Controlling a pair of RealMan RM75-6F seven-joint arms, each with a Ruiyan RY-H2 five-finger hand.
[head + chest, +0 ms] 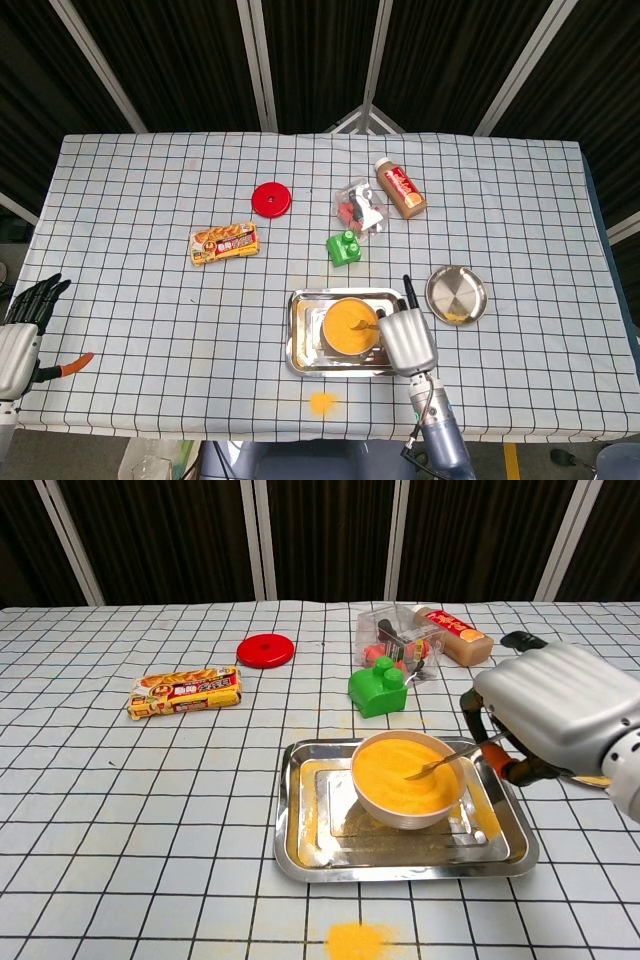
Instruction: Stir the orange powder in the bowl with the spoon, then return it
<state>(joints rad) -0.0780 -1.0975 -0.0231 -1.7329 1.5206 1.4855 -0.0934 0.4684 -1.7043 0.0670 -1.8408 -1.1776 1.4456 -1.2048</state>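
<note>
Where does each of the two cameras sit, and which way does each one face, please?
Head view: sits high above the near table edge, looking steeply down on the whole table; shows the right hand by the bowl and the left hand at the lower left corner.
Chest view: sits low at the near edge, looking forward across the table toward the dark curtain; shows only the right hand, holding the spoon.
Shared: bowl, tray, right hand, red lid and green block.
</note>
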